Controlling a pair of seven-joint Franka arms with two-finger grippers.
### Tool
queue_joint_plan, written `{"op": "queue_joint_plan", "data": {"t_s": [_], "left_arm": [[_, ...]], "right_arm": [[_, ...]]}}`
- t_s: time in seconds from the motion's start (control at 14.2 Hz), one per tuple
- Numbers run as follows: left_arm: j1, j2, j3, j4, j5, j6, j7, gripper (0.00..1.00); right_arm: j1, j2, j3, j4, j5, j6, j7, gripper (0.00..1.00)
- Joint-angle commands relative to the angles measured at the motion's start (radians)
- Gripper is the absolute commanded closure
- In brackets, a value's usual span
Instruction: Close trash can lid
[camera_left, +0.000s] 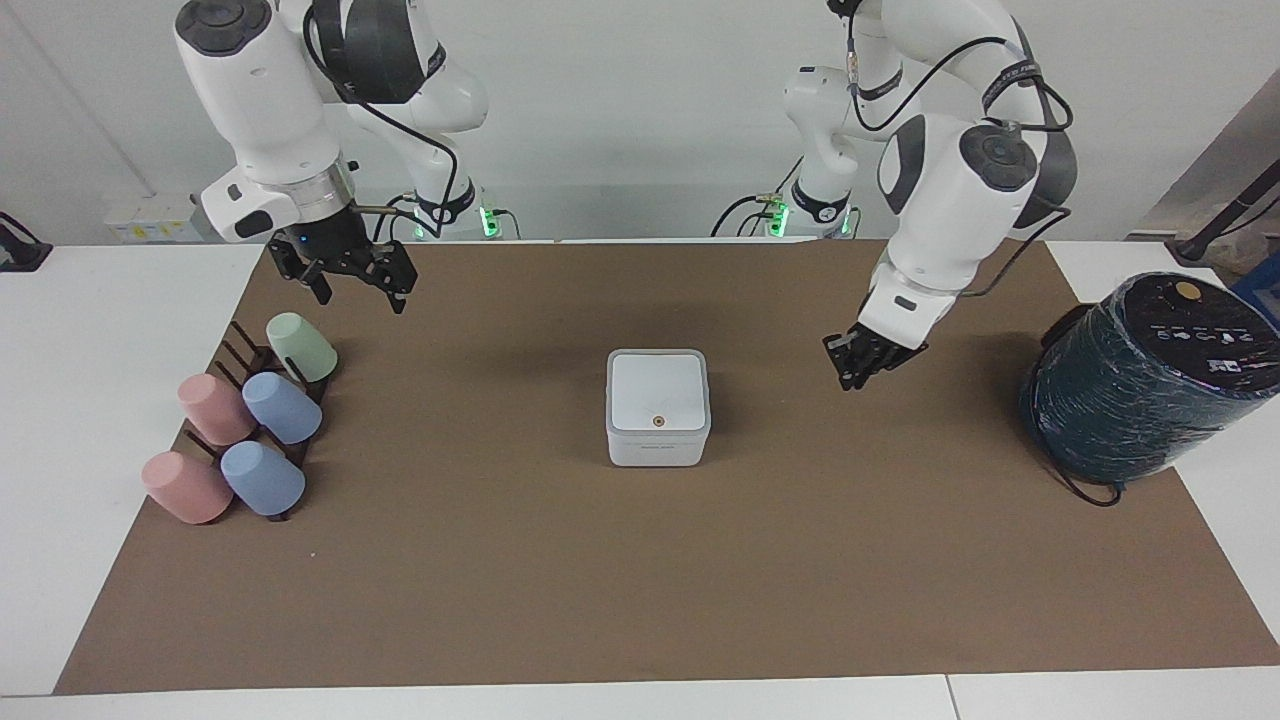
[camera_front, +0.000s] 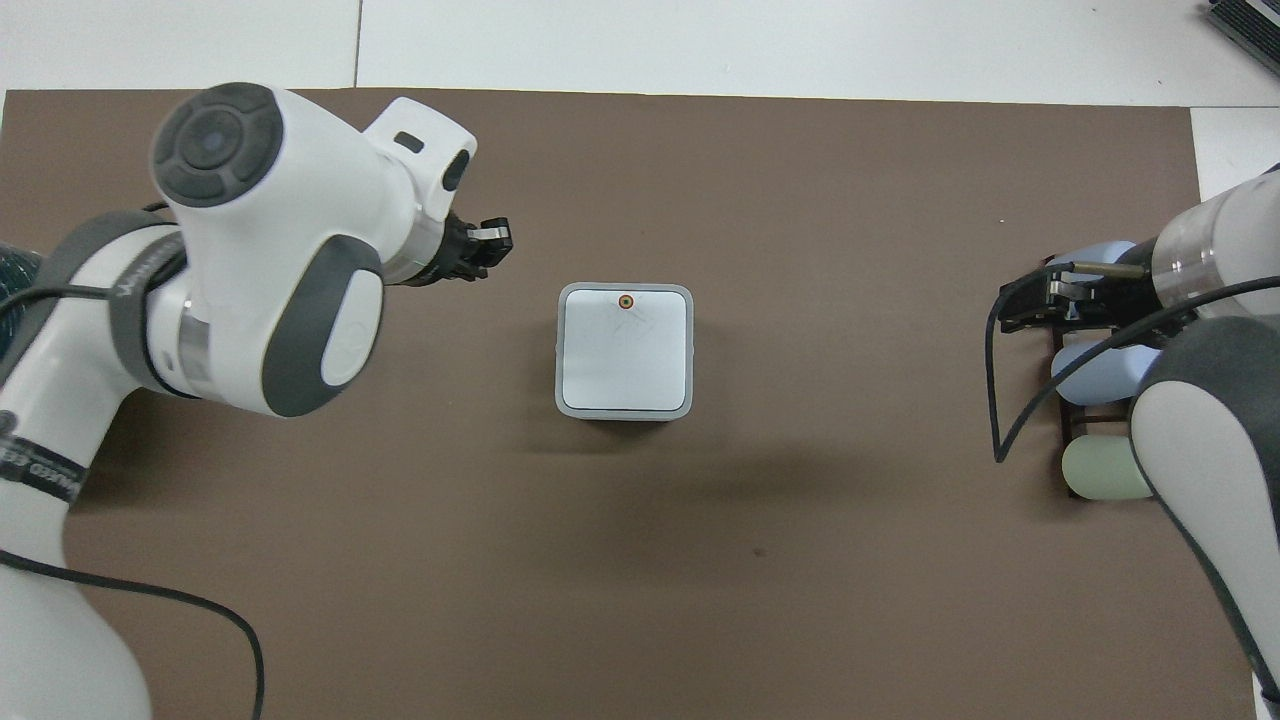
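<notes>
The small white square trash can (camera_left: 658, 447) stands in the middle of the brown mat. Its lid (camera_left: 658, 390) lies flat and shut on top, with the orange-brown dot toward the edge farther from the robots. It also shows in the overhead view (camera_front: 625, 355). My left gripper (camera_left: 858, 376) is slightly open and empty. It hangs over the mat between the can and the dark-green cylinder, apart from the can, and also shows in the overhead view (camera_front: 495, 236). My right gripper (camera_left: 357, 288) is open and waits above the cup rack (camera_front: 1022, 303).
A dark rack with several pastel cups (camera_left: 245, 430) lies at the right arm's end of the mat. A large dark-green wrapped cylinder (camera_left: 1150, 380) stands at the left arm's end. The brown mat (camera_left: 640, 580) covers most of the white table.
</notes>
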Motion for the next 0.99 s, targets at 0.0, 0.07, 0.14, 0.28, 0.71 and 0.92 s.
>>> {"op": "queue_joint_plan", "data": {"t_s": [0.0,0.07,0.14,0.28,0.71,0.92], "left_arm": [[0.031,-0.074,-0.012,-0.015,0.053,-0.089,0.03,0.58],[0.031,-0.09,-0.012,-0.017,0.079,-0.124,0.038,0.57],[0.032,-0.097,-0.011,-0.017,0.094,-0.144,0.054,0.54],[0.038,-0.107,-0.011,-0.017,0.096,-0.154,0.059,0.42],[0.06,-0.111,-0.008,-0.015,0.13,-0.139,0.142,0.0],[0.055,-0.111,-0.011,-0.017,0.128,-0.129,0.145,0.0]], "right_arm": [[-0.015,-0.003,0.007,0.002,0.002,-0.002,-0.029,0.0],[-0.015,-0.003,0.007,0.002,0.002,-0.002,-0.029,0.0],[-0.015,-0.003,0.007,0.002,0.002,-0.002,-0.029,0.0],[-0.015,-0.003,0.007,0.002,0.002,-0.002,-0.029,0.0],[-0.015,-0.003,0.007,0.002,0.002,-0.002,-0.029,0.0],[-0.015,-0.003,0.007,0.002,0.002,-0.002,-0.029,0.0]]}}
